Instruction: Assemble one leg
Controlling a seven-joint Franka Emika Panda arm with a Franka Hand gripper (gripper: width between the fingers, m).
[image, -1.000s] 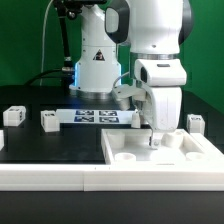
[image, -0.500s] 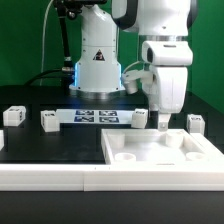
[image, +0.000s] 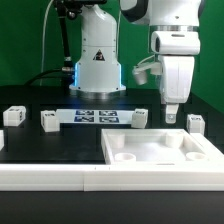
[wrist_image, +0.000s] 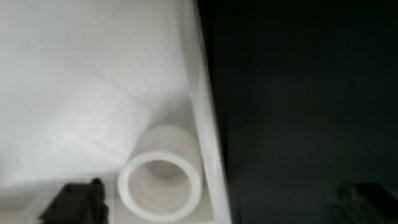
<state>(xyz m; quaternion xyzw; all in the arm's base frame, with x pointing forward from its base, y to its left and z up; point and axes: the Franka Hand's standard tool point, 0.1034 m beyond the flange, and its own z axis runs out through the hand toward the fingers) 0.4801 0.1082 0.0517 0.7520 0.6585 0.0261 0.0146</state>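
One short white plastic square leg (image: 196, 122) is waiting at three o'clock of the wide-open, empty gripper (image: 172, 117), which is probably hovering to grasp it.

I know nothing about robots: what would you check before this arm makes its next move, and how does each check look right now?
1. Hand empty: ok. The wrist view shows its fingers apart with nothing between them.
2. Hand clear of the white panel: ok. It hangs above the panel's edge, not touching it.
3. A leg close by: ok. It stands free on the table, behind the panel on the exterior view's right.
4. Round recess seen in the wrist view unblocked: ok. Nothing sits in it.
5. Which leg comes next: cannot tell.
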